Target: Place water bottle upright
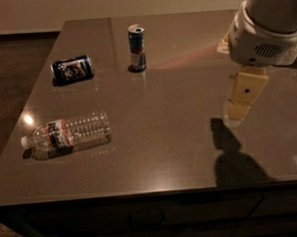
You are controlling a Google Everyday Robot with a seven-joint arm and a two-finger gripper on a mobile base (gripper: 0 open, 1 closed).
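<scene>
The water bottle (67,134) lies on its side near the front left of the brown table (179,139). It is clear and ribbed, with a dark and orange label band, and its white cap points left. My gripper (241,99) hangs above the right side of the table, far to the right of the bottle and holding nothing. Its shadow falls on the table just below it.
A blue soda can (72,69) lies on its side at the back left. A slim blue-and-silver can (137,47) stands upright at the back centre. My white arm housing (266,34) fills the upper right. The table's front edge runs along the bottom.
</scene>
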